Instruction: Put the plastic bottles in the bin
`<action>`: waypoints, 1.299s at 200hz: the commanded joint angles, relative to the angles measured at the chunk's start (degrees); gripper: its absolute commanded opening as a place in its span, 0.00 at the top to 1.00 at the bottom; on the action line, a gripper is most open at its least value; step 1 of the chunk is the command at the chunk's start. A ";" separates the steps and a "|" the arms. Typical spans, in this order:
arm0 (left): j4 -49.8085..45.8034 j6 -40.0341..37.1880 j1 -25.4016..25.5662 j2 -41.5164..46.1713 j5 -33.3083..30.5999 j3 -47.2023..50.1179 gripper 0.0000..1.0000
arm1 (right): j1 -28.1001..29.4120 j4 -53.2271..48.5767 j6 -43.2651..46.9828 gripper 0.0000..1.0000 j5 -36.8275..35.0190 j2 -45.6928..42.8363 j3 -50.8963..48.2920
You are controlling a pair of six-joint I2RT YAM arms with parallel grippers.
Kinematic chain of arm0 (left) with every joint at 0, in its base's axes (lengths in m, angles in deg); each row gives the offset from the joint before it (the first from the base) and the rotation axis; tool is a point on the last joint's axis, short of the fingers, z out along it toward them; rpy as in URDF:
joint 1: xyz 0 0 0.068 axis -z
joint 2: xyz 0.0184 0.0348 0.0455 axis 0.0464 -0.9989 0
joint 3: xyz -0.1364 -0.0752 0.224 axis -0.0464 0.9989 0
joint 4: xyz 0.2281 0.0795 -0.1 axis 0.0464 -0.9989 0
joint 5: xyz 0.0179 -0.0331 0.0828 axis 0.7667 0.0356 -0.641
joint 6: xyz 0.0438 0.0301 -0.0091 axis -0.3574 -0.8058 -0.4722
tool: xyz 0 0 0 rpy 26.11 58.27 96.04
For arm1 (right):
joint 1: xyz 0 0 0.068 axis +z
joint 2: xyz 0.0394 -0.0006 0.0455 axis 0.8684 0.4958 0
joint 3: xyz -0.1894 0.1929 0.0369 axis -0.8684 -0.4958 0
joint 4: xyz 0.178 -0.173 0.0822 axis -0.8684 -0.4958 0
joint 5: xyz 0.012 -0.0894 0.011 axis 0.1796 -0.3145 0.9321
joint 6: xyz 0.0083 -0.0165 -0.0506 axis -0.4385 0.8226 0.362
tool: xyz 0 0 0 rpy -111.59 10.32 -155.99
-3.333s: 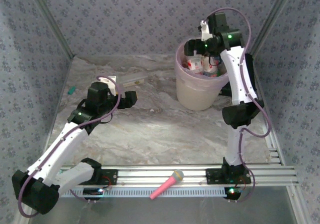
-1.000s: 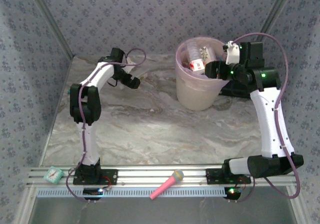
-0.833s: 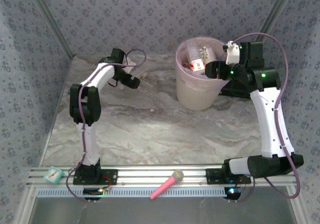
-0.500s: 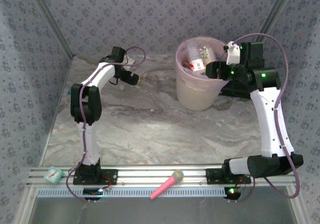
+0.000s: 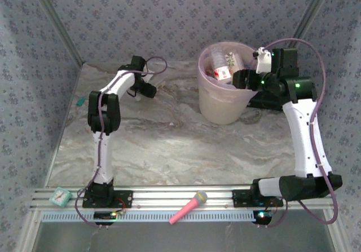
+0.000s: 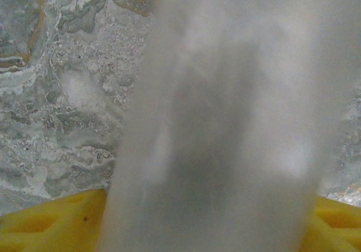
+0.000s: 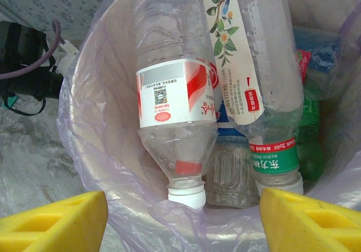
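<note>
A clear plastic bottle shows close and blurred in the left wrist view. It spans the whole gap between my yellow fingertips, so my left gripper is closing on it just above the marble. From above, that gripper is stretched to the far left back of the table. The bin, cream with a pink liner, holds several bottles, among them a red-labelled one and a green-labelled one, both cap down. My right gripper hovers open at the bin's right rim, holding nothing.
A pink toy microphone and a teal clock lie on the front rail. A black box sits behind the bin by the right wall. A small green item lies at the left wall. Papered walls close in the table.
The left arm stretched further along the back and its jaws closed in on the clear bottle. The right arm stayed at the bin.
</note>
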 commanded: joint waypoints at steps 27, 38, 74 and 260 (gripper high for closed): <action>2.46 1.01 0.38 4.83 0.74 3.74 0.40 | -0.47 0.59 -0.28 0.27 1.13 -1.63 -0.28; 3.02 1.51 0.32 6.64 0.84 5.40 0.41 | -0.44 0.92 -0.55 0.27 1.72 -1.81 -0.29; 9.31 4.62 0.33 16.89 1.64 13.38 0.43 | 0.58 3.33 -3.05 0.28 4.27 -3.07 -0.54; 48.22 37.54 23.26 71.67 6.70 65.80 0.59 | 28.71 22.69 -17.13 0.01 4.62 21.33 11.24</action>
